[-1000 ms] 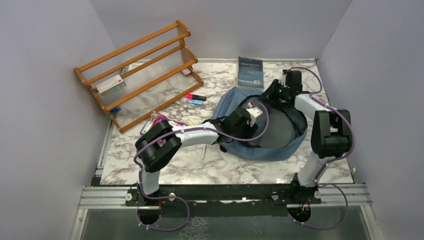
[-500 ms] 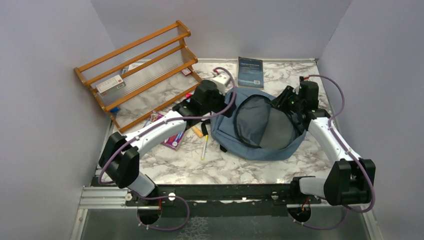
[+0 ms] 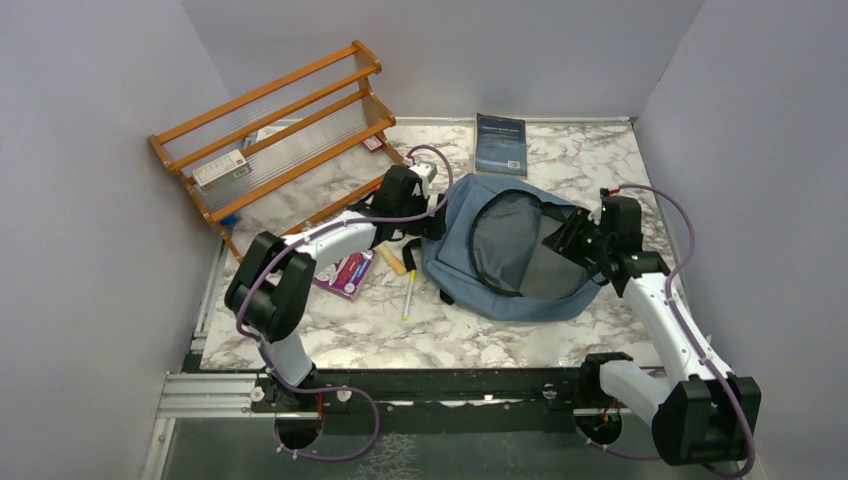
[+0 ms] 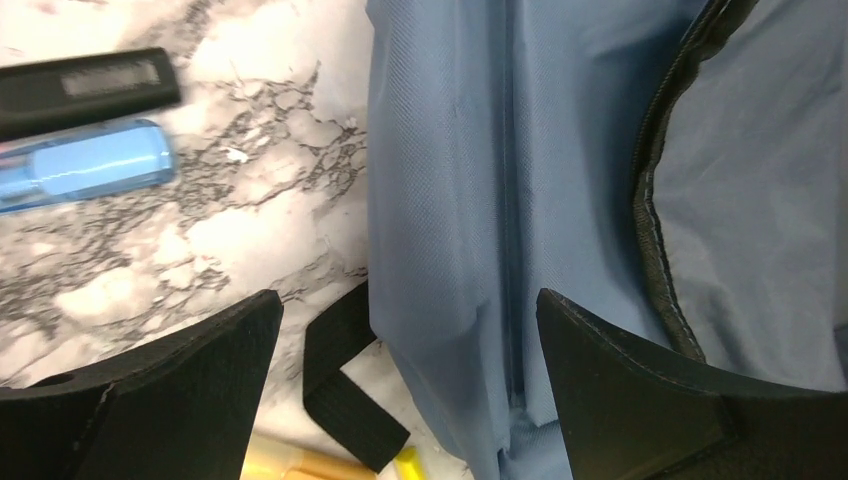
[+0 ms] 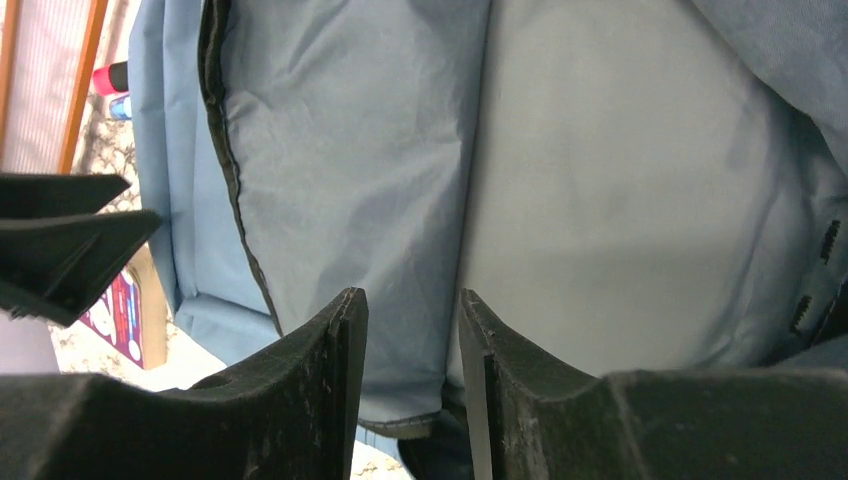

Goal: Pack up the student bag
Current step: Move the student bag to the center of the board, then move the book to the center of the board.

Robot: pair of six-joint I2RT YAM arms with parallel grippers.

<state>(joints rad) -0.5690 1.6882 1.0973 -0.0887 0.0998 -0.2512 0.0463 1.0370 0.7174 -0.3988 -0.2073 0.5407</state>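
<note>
One blue pen (image 4: 90, 165) cut off at edge, student bag (image 4: 440, 200) alongside

The left gripper (image 4: 407, 295) is seen with its jaws spread wide and nothing held between them; behind the gap lies the dusty-blue student bag (image 4: 450, 180), edged at the right by its black zipper (image 4: 650, 200); a black strap (image 4: 345, 400) is folded on the marble table (image 4: 250, 220); a blue marker (image 4: 85, 165) and a black marker (image 4: 85, 85) are laid side by side at the left, apart from the bag.

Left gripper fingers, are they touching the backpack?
Cannot tell. The left wrist view shows the left gripper open, fingers straddling the backpack edge; contact hidden.
</note>
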